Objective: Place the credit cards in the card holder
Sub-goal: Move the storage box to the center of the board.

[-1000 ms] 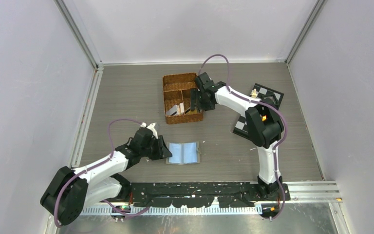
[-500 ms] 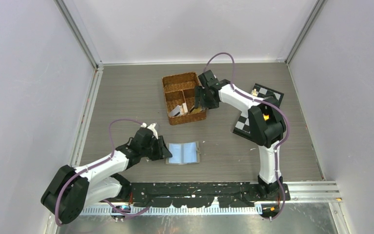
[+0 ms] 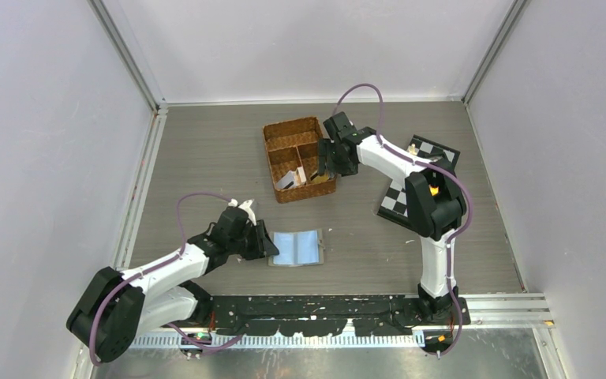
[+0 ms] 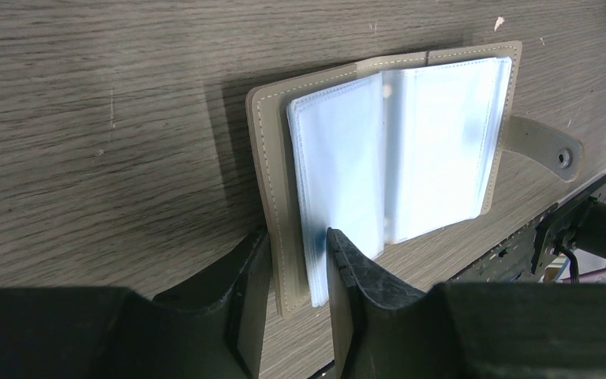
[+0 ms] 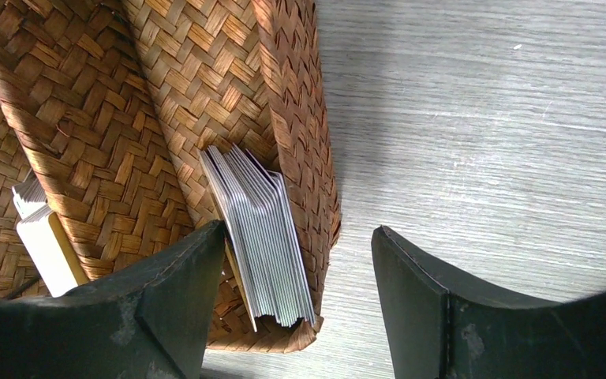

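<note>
The card holder [image 3: 298, 248] lies open on the table, grey-olive cover down and clear blue sleeves [image 4: 394, 150] facing up. My left gripper [image 3: 267, 246] is part open astride its left edge. One finger is outside the cover and the other presses on the sleeves [image 4: 298, 233]. The credit cards [image 5: 260, 229] stand on edge as a grey-white stack against the inside of the wicker basket's right wall [image 5: 300, 118]. My right gripper [image 5: 300, 229] is open and straddles that wall, with one finger inside beside the stack and the other outside over the table. More cards [image 3: 290, 178] lean in the basket's near compartment.
The brown wicker basket [image 3: 284, 130] stands at the middle back, divided into compartments. A white box [image 5: 47, 245] sits in its neighbouring compartment. A black-and-white checkered board [image 3: 398, 201] lies at the right under the right arm. Frame rails line the table's edges.
My right gripper has shifted slightly right at the basket's right wall, and the basket has turned a little with it. The left gripper and the card holder have not moved.
</note>
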Available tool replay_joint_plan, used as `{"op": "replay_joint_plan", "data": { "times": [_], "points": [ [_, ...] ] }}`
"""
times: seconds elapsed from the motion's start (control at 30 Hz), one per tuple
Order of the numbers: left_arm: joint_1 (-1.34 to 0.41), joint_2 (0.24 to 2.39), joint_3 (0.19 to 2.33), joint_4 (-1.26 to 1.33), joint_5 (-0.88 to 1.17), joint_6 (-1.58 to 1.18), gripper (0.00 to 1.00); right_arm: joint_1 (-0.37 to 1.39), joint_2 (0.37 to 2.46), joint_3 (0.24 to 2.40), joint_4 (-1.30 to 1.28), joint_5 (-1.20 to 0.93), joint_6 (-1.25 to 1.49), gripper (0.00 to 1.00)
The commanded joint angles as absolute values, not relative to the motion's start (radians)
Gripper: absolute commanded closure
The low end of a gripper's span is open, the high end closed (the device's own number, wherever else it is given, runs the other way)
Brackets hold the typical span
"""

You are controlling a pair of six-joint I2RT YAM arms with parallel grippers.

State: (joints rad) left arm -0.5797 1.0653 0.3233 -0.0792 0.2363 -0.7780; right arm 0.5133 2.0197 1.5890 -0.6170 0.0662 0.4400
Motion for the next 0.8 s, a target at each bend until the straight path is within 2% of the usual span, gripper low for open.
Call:
{"op": "replay_joint_plan", "data": {
  "times": [0.0,0.47,0.77],
  "points": [
    [-0.574,1.071,0.337,-0.051,0.251,-0.764,0.66,0.508,1.933,1.601,-0.634,0.098,0.418,0.28],
    [-0.575,1.078,0.337,-0.045,0.258,-0.766,0.66,0.509,1.931,1.615,-0.651,0.100,0.407,0.33],
    [-0.574,1.087,0.336,-0.035,0.262,-0.769,0.66,0.509,1.993,1.642,-0.645,0.014,0.393,0.28]
  ]
}}
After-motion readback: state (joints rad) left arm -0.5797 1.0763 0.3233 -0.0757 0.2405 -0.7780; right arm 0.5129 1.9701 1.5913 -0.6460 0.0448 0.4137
